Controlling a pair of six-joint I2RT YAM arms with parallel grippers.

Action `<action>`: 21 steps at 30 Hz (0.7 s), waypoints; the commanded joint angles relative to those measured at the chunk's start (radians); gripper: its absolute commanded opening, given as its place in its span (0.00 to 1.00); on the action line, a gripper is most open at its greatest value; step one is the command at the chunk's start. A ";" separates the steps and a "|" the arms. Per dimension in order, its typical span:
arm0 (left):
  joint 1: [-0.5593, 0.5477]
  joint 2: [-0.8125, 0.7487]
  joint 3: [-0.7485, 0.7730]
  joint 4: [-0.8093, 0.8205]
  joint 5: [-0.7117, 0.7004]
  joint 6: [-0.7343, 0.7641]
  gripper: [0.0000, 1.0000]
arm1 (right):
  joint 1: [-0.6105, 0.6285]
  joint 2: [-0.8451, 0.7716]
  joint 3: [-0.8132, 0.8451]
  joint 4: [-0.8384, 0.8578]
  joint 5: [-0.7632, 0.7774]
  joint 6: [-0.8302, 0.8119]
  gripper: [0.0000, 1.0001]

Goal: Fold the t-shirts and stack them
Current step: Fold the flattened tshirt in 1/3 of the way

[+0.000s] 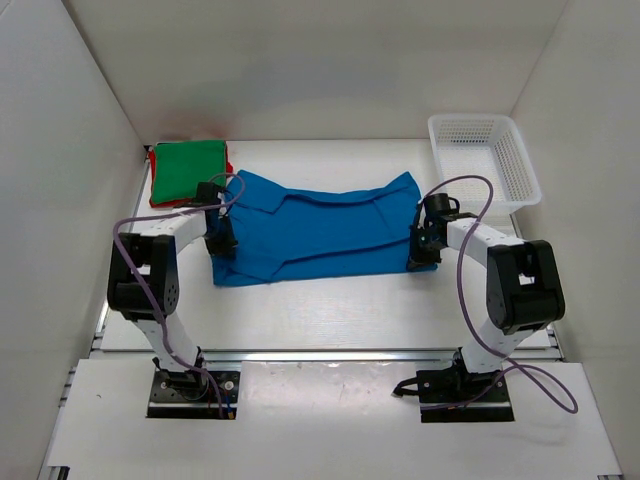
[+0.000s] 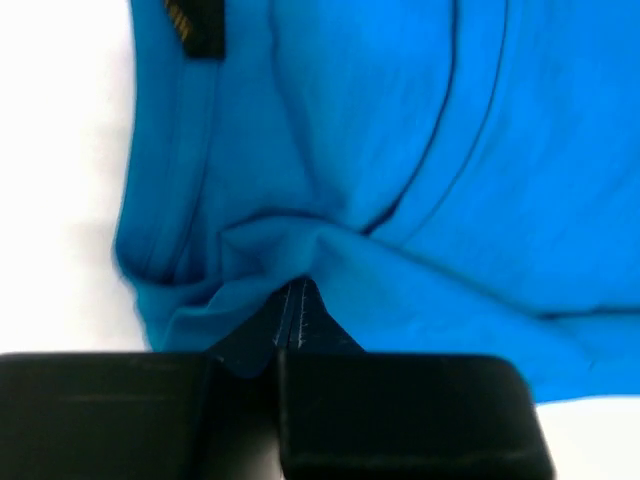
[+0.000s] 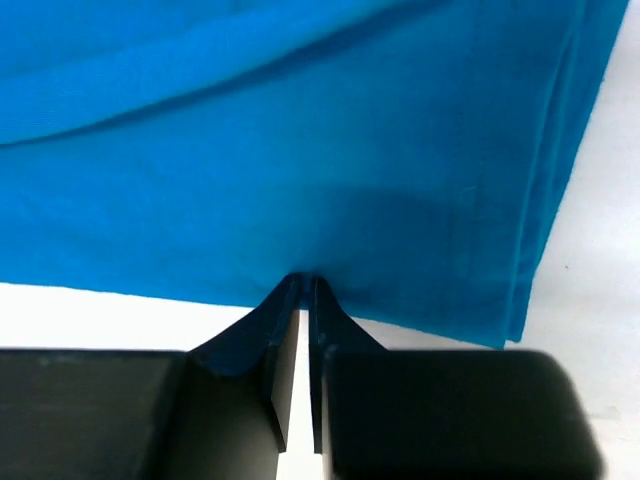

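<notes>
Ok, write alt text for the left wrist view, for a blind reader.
The left gripper has its black fingers shut on a bunched fold near the edge of the bright blue t-shirt, which fills most of the view. White table shows beside the cloth, and a dark label sits at the top.

right jaws | pinching edge | blue t-shirt | on white table

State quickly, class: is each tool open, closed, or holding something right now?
The left tool is closed, pinching a bunched fold of the blue t-shirt.
The right tool is closed, pinching the same shirt's edge.
</notes>
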State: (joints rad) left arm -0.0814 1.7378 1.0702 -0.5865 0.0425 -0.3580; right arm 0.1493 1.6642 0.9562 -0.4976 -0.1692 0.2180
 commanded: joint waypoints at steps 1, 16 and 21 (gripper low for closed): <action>0.011 0.031 0.063 0.048 0.026 -0.007 0.00 | 0.004 -0.003 -0.036 0.077 0.030 0.023 0.06; -0.012 -0.222 -0.018 0.200 0.114 -0.070 0.56 | 0.062 -0.150 -0.051 0.103 0.017 0.040 0.14; -0.060 -0.232 -0.071 0.194 0.079 -0.047 0.55 | 0.082 -0.127 -0.025 0.149 -0.029 0.064 0.12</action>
State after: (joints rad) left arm -0.1169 1.5089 1.0481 -0.4110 0.1192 -0.4160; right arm 0.2199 1.5356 0.9051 -0.4110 -0.1673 0.2581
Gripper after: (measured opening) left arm 0.556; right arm 0.129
